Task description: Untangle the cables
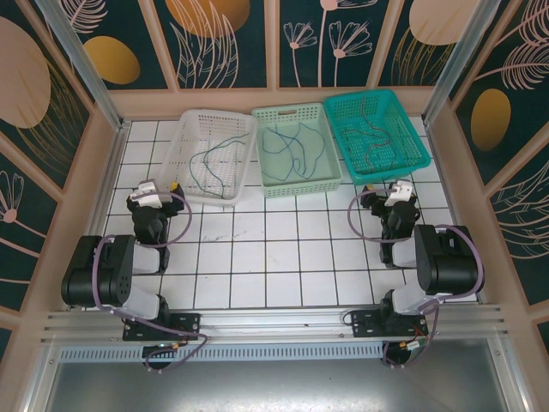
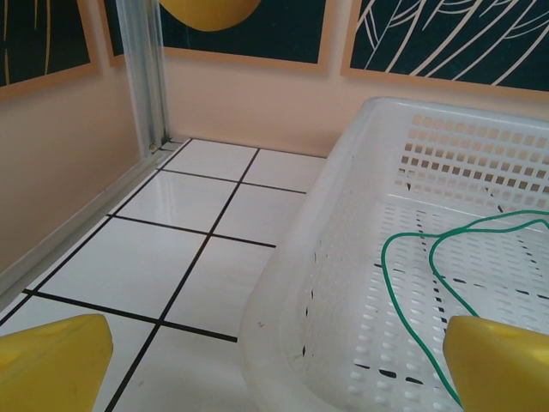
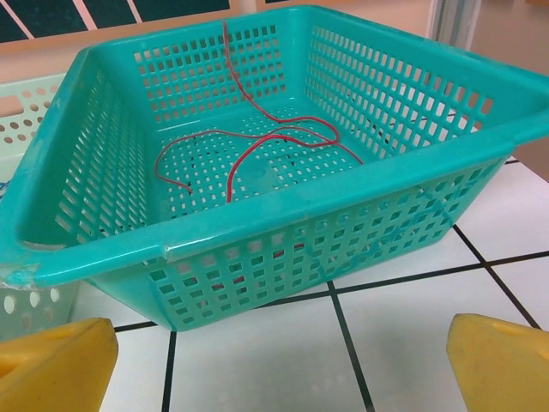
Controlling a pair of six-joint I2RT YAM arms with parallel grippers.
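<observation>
The thin cables lie apart in three baskets. A green cable [image 1: 210, 159] [image 2: 403, 283] loops on the floor of the white basket [image 1: 244, 129] [image 2: 343, 215]. A blue cable [image 1: 292, 146] rests in the pale green basket [image 1: 296, 189]. A red cable [image 3: 257, 146] curls in the teal basket [image 1: 416, 129] [image 3: 283, 215]. My left gripper [image 1: 160, 185] [image 2: 279, 378] hangs open at the white basket's near left corner, holding nothing. My right gripper [image 1: 390, 189] [image 3: 279, 369] stands open just in front of the teal basket, over bare tile.
The baskets stand side by side along the back of the white tiled floor [image 1: 274, 257]. Peach walls and a metal post [image 2: 146, 77] close in the left side. The pale green basket's wall [image 3: 26, 112] shows left of the teal one.
</observation>
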